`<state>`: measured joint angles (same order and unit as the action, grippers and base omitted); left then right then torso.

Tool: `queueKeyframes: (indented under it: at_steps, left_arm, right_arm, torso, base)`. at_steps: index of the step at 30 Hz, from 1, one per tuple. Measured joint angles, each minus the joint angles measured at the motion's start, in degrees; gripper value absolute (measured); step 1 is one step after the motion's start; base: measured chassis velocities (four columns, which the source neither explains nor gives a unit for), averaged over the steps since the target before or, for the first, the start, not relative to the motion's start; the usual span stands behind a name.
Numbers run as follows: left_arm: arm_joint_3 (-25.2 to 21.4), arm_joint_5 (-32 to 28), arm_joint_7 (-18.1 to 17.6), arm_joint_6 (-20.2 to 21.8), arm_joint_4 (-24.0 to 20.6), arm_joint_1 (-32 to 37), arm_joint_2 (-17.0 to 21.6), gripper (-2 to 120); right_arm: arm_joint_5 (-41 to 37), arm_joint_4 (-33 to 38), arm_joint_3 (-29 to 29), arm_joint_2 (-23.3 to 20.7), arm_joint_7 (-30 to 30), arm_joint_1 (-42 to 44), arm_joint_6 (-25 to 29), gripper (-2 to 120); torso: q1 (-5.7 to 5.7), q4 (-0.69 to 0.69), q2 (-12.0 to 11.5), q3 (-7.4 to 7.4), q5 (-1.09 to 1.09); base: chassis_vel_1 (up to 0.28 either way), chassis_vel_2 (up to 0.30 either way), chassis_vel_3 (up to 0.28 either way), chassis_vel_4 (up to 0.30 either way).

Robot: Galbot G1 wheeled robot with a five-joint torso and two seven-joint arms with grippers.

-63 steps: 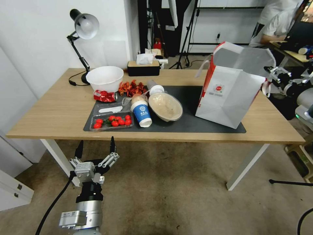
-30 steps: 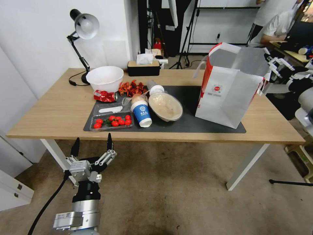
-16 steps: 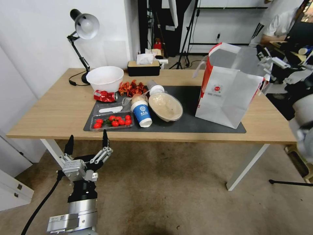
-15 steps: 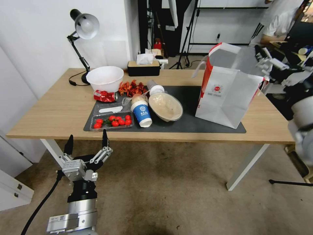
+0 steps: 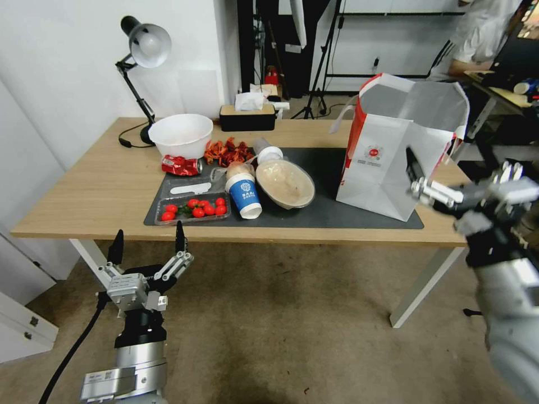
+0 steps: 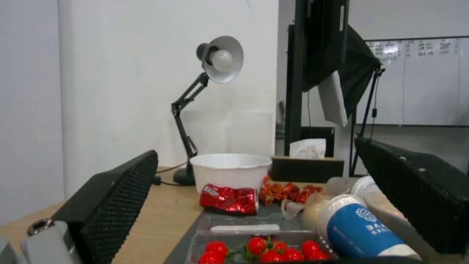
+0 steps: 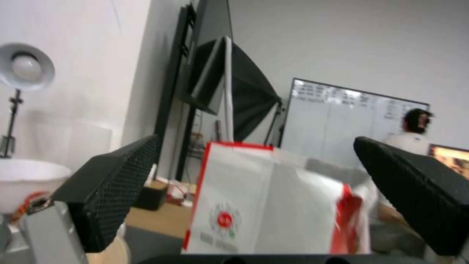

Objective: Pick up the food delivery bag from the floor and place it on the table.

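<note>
The food delivery bag [image 5: 393,163] stands upright and open on the table [image 5: 95,185], at the right end of the dark mat, with nothing holding it. It is white with red side panels and a round red logo. My right gripper [image 5: 447,168] hovers open just off the table's front right edge, near the bag's front right corner and not touching it. In the right wrist view its fingers [image 7: 112,190] are spread wide, with the bag [image 7: 273,205] beyond them. My left gripper [image 5: 149,238] is open and empty, above table height before the table's left front edge.
On the table stand a desk lamp [image 5: 143,50], a white bowl [image 5: 179,134], a red can [image 5: 179,165], a tomato tray [image 5: 193,209], a blue cup [image 5: 244,193], a covered bowl [image 5: 285,184] and a tissue box [image 5: 247,115]. A white table leg [image 5: 421,286] stands near my right arm.
My right gripper left the bag's upper right side and swung toward the table's front edge. The bag stayed upright. My left gripper drifted slightly higher and left.
</note>
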<state>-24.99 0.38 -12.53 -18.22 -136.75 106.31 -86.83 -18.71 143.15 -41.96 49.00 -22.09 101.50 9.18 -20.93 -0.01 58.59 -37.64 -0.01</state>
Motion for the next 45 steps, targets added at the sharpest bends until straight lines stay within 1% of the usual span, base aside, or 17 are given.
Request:
queueKeyframes:
  at_steps: [2, 3, 4, 7, 8, 11, 15, 16, 22, 45]
  left_arm:
    - [0.06, 0.00, 0.13, -0.18, 0.09, 0.03, 0.02, 100]
    - [0.17, 0.01, 0.29, -0.31, 0.12, 0.04, 0.01, 100]
    - [0.17, 0.01, 0.29, -0.31, 0.12, 0.04, 0.01, 100]
    - [0.47, 0.19, 0.80, -0.67, 0.42, 0.09, 0.02, 100]
    - [0.47, 0.19, 0.80, -0.67, 0.42, 0.09, 0.02, 100]
    - [0.67, 0.15, 1.09, -0.89, 0.56, 0.12, 0.20, 100]
    - [0.86, 0.02, 1.38, -0.91, 0.72, 0.06, 0.31, 100]
    - [0.86, 0.02, 1.38, -0.91, 0.72, 0.06, 0.31, 100]
    - [1.11, -0.13, 1.83, -1.13, 1.44, -0.01, 0.67, 100]
    - [1.06, -0.60, 0.91, -1.11, 3.04, -0.50, 1.25, 100]
  right_arm:
    - [2.92, 0.02, 0.83, 2.42, -0.87, 2.48, 0.63, 100]
    - [4.94, 0.02, 1.71, 4.36, -1.56, 4.10, 1.05, 100]
    - [4.94, 0.02, 1.71, 4.36, -1.56, 4.10, 1.05, 100]
    - [9.63, 0.02, 3.92, 8.42, -2.84, 6.49, 2.59, 100]
    - [9.63, 0.02, 3.92, 8.42, -2.84, 6.49, 2.59, 100]
    - [12.75, 0.02, 5.78, 11.02, -4.68, 7.86, 2.89, 100]
    - [13.55, 0.02, 7.16, 12.62, -5.50, 8.77, 2.86, 100]
    - [13.55, 0.02, 7.16, 12.62, -5.50, 8.77, 2.86, 100]
    - [13.95, -0.99, 11.06, 16.05, -4.67, 9.66, 3.08, 100]
    - [11.82, -2.19, 13.42, 17.25, -2.47, 9.41, 2.52, 100]
  torso:
    - [0.00, 0.00, 0.00, 0.00, 0.00]
    - [0.00, 0.00, 0.00, 0.00, 0.00]
    - [0.00, 0.00, 0.00, 0.00, 0.00]
    - [0.00, 0.01, 0.00, 0.00, 0.00]
    - [0.00, 0.01, 0.00, 0.00, 0.00]
    - [0.00, 0.01, 0.00, 0.00, 0.01]
    - [0.00, 0.01, 0.00, -0.01, 0.00]
    - [0.00, 0.01, 0.00, -0.01, 0.00]
    - [0.00, 0.01, -0.01, -0.01, 0.01]
    - [0.00, 0.01, -0.01, -0.01, 0.01]
  base:
    - [0.000, 0.000, 0.000, 0.000]
    - [0.000, 0.000, 0.000, 0.000]
    - [0.000, 0.000, 0.000, 0.000]
    - [0.000, 0.000, 0.000, 0.000]
    - [0.000, 0.000, 0.000, 0.000]
    - [0.000, 0.000, 0.000, 0.000]
    - [0.000, 0.000, 0.000, 0.000]
    - [0.000, 0.000, 0.000, 0.000]
    - [0.000, 0.000, 0.000, 0.000]
    - [0.000, 0.000, 0.000, 0.000]
